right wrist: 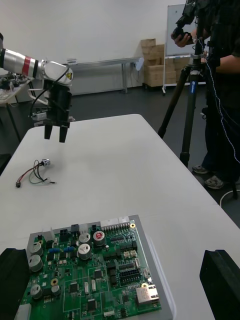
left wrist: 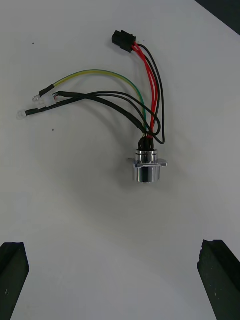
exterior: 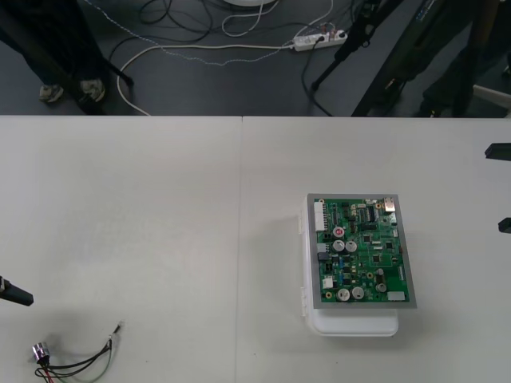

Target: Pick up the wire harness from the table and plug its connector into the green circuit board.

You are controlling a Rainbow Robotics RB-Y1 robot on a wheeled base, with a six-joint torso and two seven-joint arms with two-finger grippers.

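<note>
The wire harness (exterior: pixel 73 363) lies on the table at the near left, its metal socket (exterior: pixel 40 351) toward the table's left edge. In the left wrist view the round socket (left wrist: pixel 147 167) lies ahead of my open left gripper (left wrist: pixel 115 275). Red and black wires fan away from it to the black plug (left wrist: pixel 122 39). The left gripper (right wrist: pixel 55 134) hangs above the harness (right wrist: pixel 34 172) without touching it. The green circuit board (exterior: pixel 359 251) sits on its white base, right of centre. My right gripper (exterior: pixel 503 187) moves, open, at the right edge, its fingers (right wrist: pixel 220 282) wide apart near the board (right wrist: pixel 90 277).
A seam (exterior: pixel 241 239) runs down the middle of the pale table, between harness and board. Beyond the far edge lies dark floor with cables and a power strip (exterior: pixel 319 38). A tripod (right wrist: pixel 187 100) stands off the table's far side.
</note>
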